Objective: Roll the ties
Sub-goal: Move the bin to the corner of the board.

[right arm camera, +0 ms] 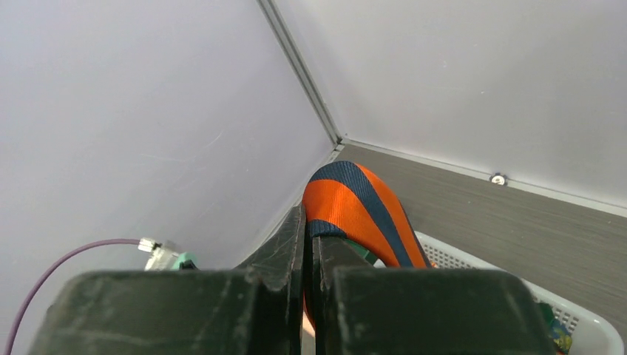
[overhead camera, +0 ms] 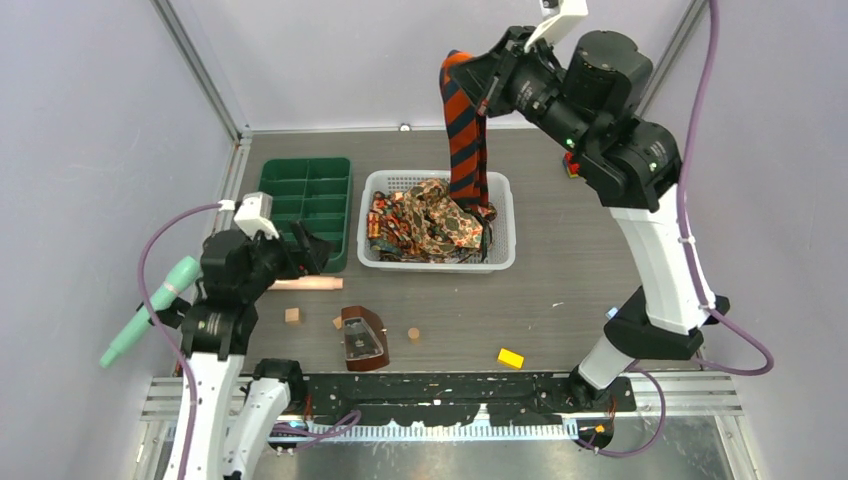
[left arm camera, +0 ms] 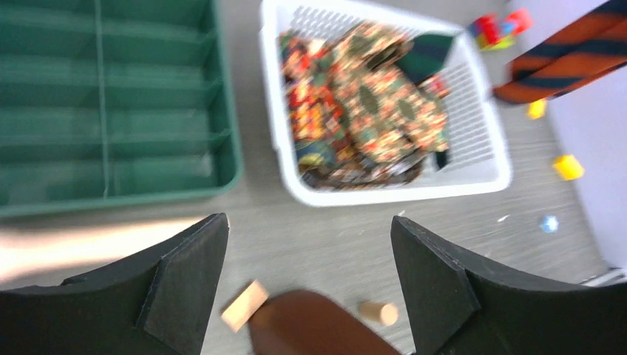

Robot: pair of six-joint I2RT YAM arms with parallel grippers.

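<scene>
Item 1, nearest edge of the tabletop [overhead camera: 570, 290]: a yellow block [overhead camera: 511, 358], a brown moulded piece [overhead camera: 363, 338], a small wooden cube [overhead camera: 292, 316] and a wooden peg [overhead camera: 413, 334], all loose and apart from one another.

Item 2: left hand [left arm camera: 309, 225], held above the tabletop on the near side of the green tray [overhead camera: 305, 190]. Its fingers are spread wide with nothing between them. Only the left wrist view shows that gap plainly.

Item 3: white mesh basket [overhead camera: 440, 265], just beside the tray on its right. It holds a heap of paisley ties [overhead camera: 430, 222], brown, gold and red, crumpled with no clear direction. The left wrist view adds a dark green tie [left arm camera: 425, 55] lying at the far side of the heap, which is hard to make out from above.

Item 4: striped tie [overhead camera: 466, 130], orange with dark diagonal bands. Its long axis is vertical: it is folded over at the top, both lengths hanging straight down, the lower end dropping into the far right part of the basket. The top view alone shows this full length.

Item 5, farthest: right hand [overhead camera: 487, 75], raised high above the basket's far side. The right wrist view shows its fingers pressed nearly together, the striped fold pinched between them and bulging out beyond the tips.
</scene>
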